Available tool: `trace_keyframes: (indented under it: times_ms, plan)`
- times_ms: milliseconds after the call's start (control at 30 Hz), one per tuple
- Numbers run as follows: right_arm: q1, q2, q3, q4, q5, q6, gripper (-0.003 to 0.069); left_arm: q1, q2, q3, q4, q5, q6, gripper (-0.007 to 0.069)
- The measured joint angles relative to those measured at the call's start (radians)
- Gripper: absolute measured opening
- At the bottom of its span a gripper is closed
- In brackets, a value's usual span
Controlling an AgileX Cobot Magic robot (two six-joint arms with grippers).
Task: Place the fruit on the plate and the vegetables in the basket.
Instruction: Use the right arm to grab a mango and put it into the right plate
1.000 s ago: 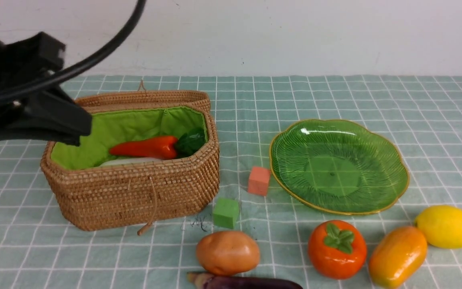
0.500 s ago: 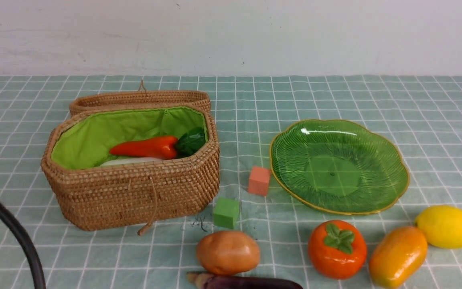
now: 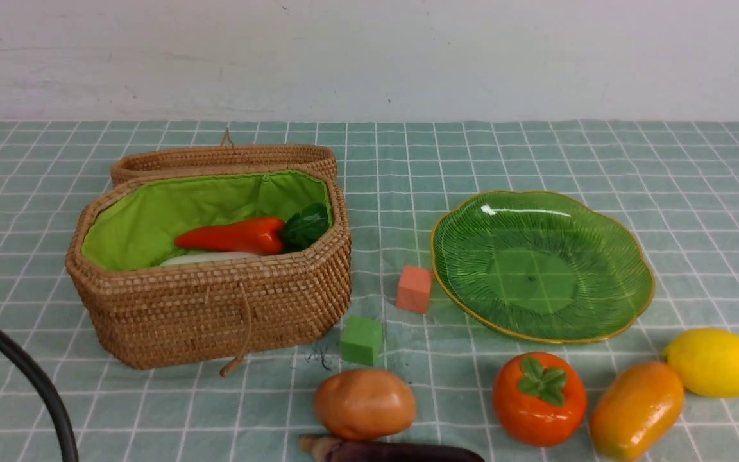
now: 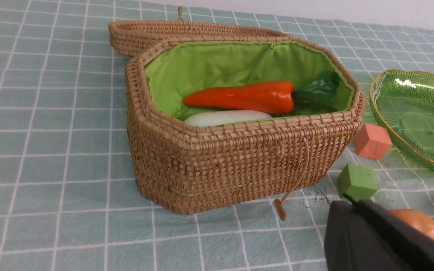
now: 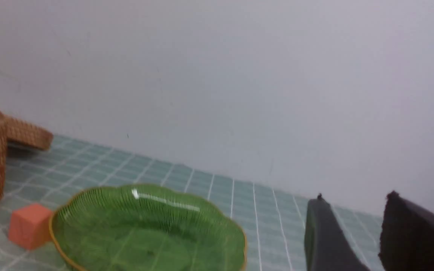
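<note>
Two vegetables, orange-red carrot [image 3: 231,236] and white radish [image 3: 206,258], lie in the tan wicker basket [image 3: 215,308]. With left gripper [image 4: 349,205] closed, right gripper [image 5: 355,199] part-open, both empty, I'd open wide above the brown oval potato [image 3: 364,403], lower centre.

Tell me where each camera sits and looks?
Front: between the arms, facing forward at tan wicker basket and green glass plate; black cable shows.
Left wrist: on left arm, facing the basket; shut left claw shows.
Right wrist: on right arm, facing plate and wall; open right claw shows.
All three share basket and plate.
</note>
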Motion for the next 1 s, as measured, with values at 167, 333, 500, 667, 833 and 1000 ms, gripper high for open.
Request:
trace_keyframes:
  times_ms: [167,333,500,667,833,1000]
  plan:
    - [0.0,0.0,0.0,0.002,-0.191,0.036,0.0242,-0.005,-0.001,0.0,0.03,-0.001,0.039,-0.0013]
    - [0.0,0.0,-0.133,0.102,-0.256,0.181,0.0242,-0.07,-0.059,-0.001,0.119,0.009,0.07,-0.0013]
    - [0.0,0.101,-0.539,0.223,0.015,0.26,0.0242,-0.077,-0.129,-0.005,0.153,0.002,0.018,-0.0013]
    - [0.0,0.38,-0.951,0.214,0.516,0.27,0.0242,-0.077,-0.156,-0.01,0.224,-0.023,-0.084,-0.0013]
    - [0.001,0.597,-1.068,0.067,0.835,0.248,0.0242,-0.077,-0.158,-0.01,0.292,0.031,-0.214,-0.0013]
    - [0.087,0.689,-0.962,-0.031,0.863,0.266,0.0242,-0.077,-0.203,-0.006,0.365,0.146,-0.302,-0.0013]
